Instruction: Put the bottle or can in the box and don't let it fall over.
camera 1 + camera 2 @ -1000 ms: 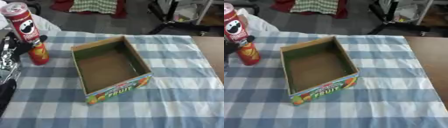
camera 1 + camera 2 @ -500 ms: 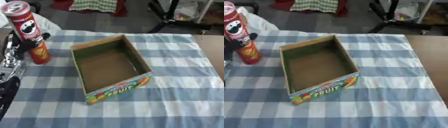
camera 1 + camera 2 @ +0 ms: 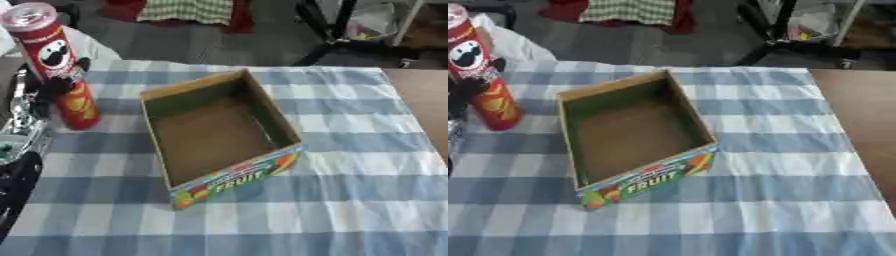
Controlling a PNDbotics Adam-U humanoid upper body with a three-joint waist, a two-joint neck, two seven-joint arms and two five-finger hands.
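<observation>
comparing with a second ago, your left hand point(image 3: 35, 95) has its fingers curled round the can point(image 3: 59, 65), barely moved, upright left of the box point(image 3: 219, 132); lift it over next.

A workroom or lab: beyond the table's blue checked cloth point(image 3: 350, 150) lie grey floor, black stand legs point(image 3: 337, 30) and a heap of checked fabric point(image 3: 188, 10)

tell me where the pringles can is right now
The Pringles can stands upright at the far left of the checked tablecloth, left of the open fruit box, with the left robot hand around it.
</observation>
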